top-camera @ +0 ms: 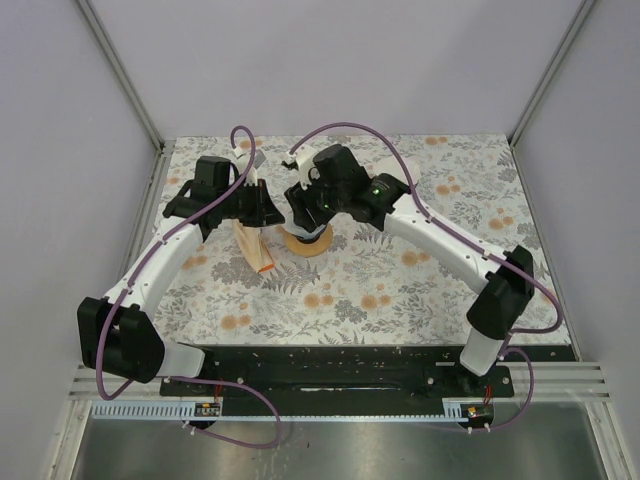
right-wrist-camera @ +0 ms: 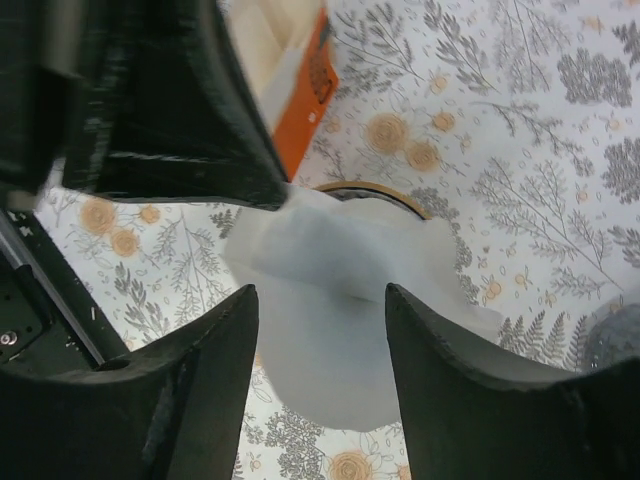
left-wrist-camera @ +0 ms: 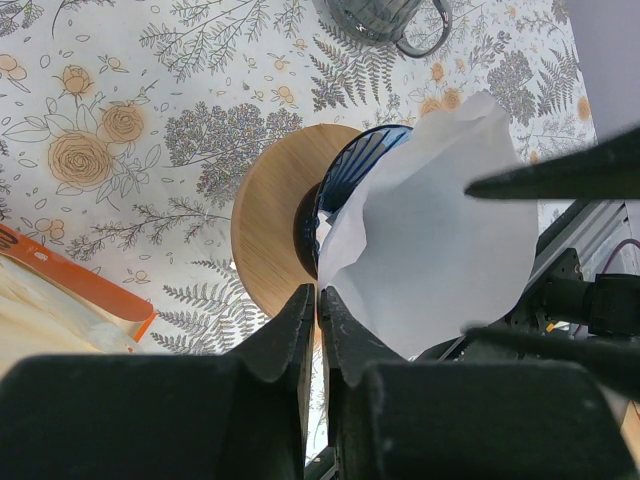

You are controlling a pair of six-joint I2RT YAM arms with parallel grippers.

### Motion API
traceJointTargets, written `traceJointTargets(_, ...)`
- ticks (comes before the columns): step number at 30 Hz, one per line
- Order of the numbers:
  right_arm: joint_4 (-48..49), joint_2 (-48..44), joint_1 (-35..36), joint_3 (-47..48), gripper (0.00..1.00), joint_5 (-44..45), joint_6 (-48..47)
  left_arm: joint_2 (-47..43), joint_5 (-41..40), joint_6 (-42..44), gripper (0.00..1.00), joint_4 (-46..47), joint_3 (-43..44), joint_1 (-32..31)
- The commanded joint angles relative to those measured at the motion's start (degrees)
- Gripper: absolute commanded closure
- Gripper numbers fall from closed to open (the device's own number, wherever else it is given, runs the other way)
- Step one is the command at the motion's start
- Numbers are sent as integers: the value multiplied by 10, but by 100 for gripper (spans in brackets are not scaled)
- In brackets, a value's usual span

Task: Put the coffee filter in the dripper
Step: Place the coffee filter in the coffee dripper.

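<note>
The left tool is closed to a sliver, pinching the edge of the white paper coffee filter. The filter hangs opened over the blue dripper on its round wooden base. Both wrist views show the right tool spread wide, one finger on each side of the filter. Overhead, both tools crowd above the base on the floral bench, with the orange filter pack just beside it.

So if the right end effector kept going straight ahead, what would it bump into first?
The right end effector would most likely meet the white coffee filter first; it sits right between the open fingers.
</note>
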Motion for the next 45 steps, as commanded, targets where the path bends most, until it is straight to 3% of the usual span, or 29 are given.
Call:
traceJointTargets(1, 67, -57, 34, -26, 36, 7, -26, -2, -2, -4, 90, 17, 8, -2)
traceJointTargets(6, 69, -60, 39, -39, 35, 17, -43, 2, 2, -3, 90, 16, 15, -2)
traceJointTargets(11, 45, -46, 43, -26, 35, -37, -48, 0, 0, -4, 89, 16, 18, -2)
traceJointTargets(20, 75, -17, 68, -57, 33, 16, -8, 4, -1, -8, 89, 16, 17, -2)
traceJointTargets(26, 71, 5, 78, -48, 37, 37, 0, 4, 0, -8, 89, 16, 16, -2)
traceJointTargets(30, 72, 16, 82, -45, 47, 38, 0, 3, 0, -8, 89, 15, 18, -2)
traceJointTargets(36, 71, 21, 82, -48, 76, 40, -7, 4, 4, -9, 89, 17, 17, -2)
traceJointTargets(39, 70, 20, 82, -52, 80, 39, -13, 3, 4, -8, 89, 17, 18, -2)
traceJointTargets(43, 70, 15, 82, -54, 78, 40, -18, 2, 4, -7, 89, 17, 18, -1)
traceJointTargets(45, 69, 13, 82, -53, 64, 39, -18, 2, 3, -6, 89, 17, 16, -2)
